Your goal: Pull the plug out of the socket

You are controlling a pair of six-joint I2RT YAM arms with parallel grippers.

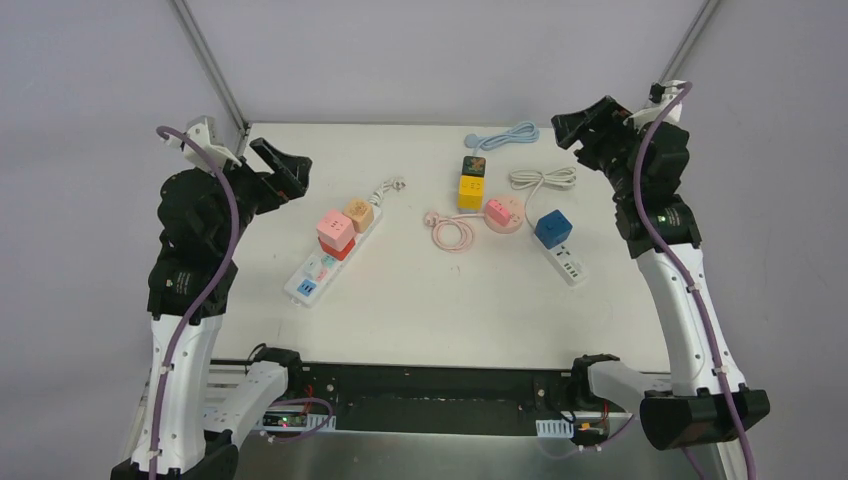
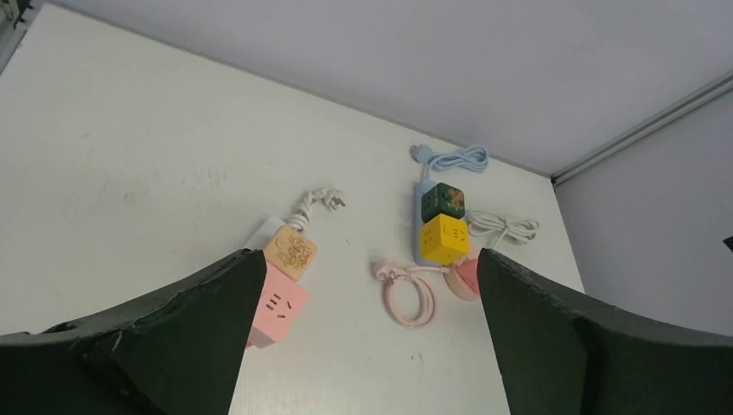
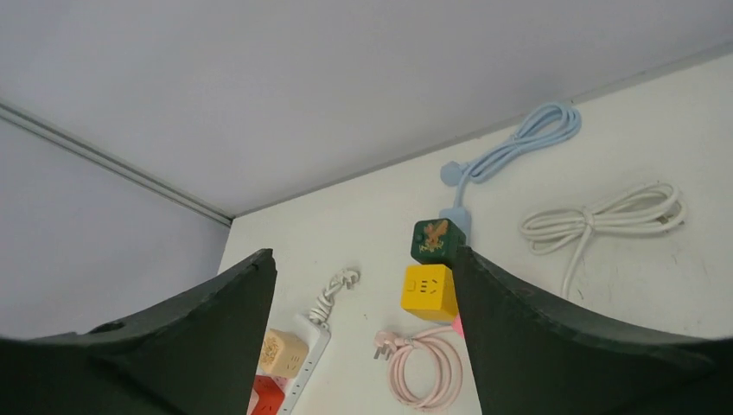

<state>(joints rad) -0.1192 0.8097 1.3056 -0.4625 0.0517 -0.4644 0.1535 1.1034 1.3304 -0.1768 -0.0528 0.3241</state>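
Both arms stand raised over the far corners of the table (image 1: 430,310), touching nothing. The left gripper (image 1: 285,170) is spread wide and empty; the right gripper (image 1: 578,128) is likewise parted, with nothing between its fingers. Several cube plugs are seated, and the task does not single one out. Nearest the left gripper is the pink cube plug (image 1: 334,230), stacked on a red cube plug on the white power strip (image 1: 312,282) just beside a tan cube plug (image 1: 359,213). It lies below that gripper and inward, toward the table's middle. The strip's long axis runs diagonally, near-left to far-right. The blue cube plug (image 1: 553,228) sits correspondingly below the right gripper. Judgement: the left arm has the shorter descent.
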